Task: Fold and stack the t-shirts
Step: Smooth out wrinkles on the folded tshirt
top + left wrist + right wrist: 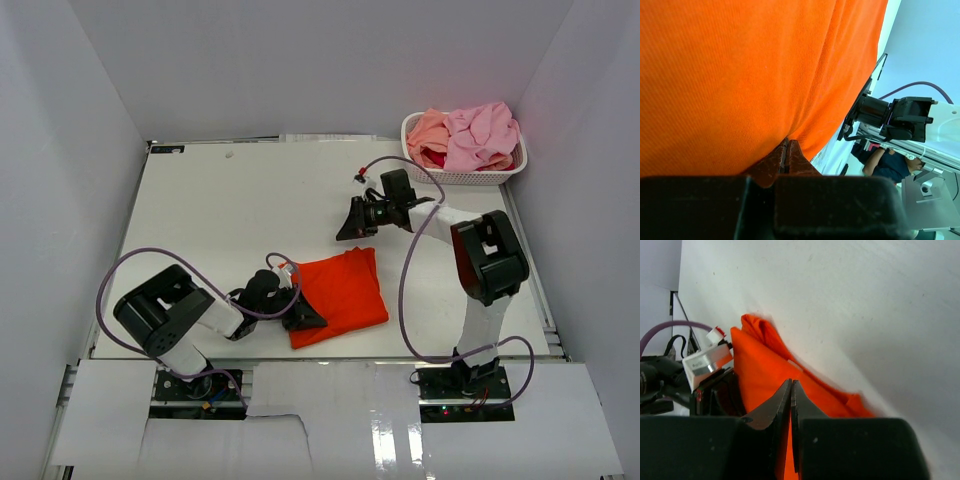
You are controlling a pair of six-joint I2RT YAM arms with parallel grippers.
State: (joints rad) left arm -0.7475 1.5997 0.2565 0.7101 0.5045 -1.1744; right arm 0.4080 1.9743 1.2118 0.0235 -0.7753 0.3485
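I see the orange-red t-shirt [340, 295] lying folded in a rough rectangle on the surface [230, 210], left jaws closed at its edge, right jaws closed nearby.

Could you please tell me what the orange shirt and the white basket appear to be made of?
The orange shirt looks like soft matte knit cloth, perhaps cotton: the left wrist view shows fine ribs and gentle folds. The basket looks like stiff white plastic, its wall pierced by regular small holes.
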